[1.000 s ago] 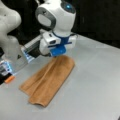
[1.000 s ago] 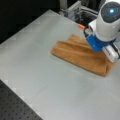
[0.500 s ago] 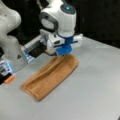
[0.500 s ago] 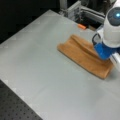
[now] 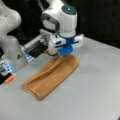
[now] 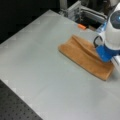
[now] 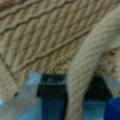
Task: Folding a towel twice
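The orange-brown towel lies on the grey table as a long narrow strip, doubled over once along its length. My gripper stands straight down over the strip's end at a front view's right. In the wrist view a raised ridge of towel runs down between the fingertips, and the gripper is shut on it. The rest of the towel fills that view flat below. The arm's blue and white hand hides the pinched corner in both front views.
The base of the same white robot arm stands at a front view's left. A small orange item lies by the table's edge near it. Metal equipment sits behind the table. A dark perforated board borders the table's corner.
The gripper has shifted a little along the towel's end and come down lower onto it. The towel strip has shifted and turned a little.
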Available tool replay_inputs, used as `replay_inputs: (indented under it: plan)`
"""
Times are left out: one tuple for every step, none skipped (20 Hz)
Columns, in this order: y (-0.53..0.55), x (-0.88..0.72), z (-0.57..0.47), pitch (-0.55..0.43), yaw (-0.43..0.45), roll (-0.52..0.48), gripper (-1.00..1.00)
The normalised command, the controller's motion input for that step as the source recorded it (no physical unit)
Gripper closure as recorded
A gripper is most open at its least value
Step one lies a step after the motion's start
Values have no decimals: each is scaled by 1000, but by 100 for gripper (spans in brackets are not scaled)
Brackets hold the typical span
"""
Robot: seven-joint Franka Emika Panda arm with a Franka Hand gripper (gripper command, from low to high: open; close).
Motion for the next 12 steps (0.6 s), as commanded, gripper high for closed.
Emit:
replay_inputs:
  plan:
    - [-416,-371,11,-42,162,57,-100]
    - [-421,-381,10,-40,162,59,-100]
    - [-393,-369,4,-45,153,59,-100]
    - [-367,-361,-1,-48,166,76,-100]
    - [-328,-345,-11,-53,156,78,-100]
    - [-276,-328,-16,-54,139,68,-100]
    - [-229,-307,-21,-58,119,62,-100]
    - [-173,-288,-21,-60,81,45,-100]
    - [-131,-267,-19,-61,61,38,-100]
    - [-100,-248,-19,-60,48,36,-100]
    - [-61,-221,-23,-58,32,40,-100]
    - [-42,-204,-23,-57,27,44,-100]
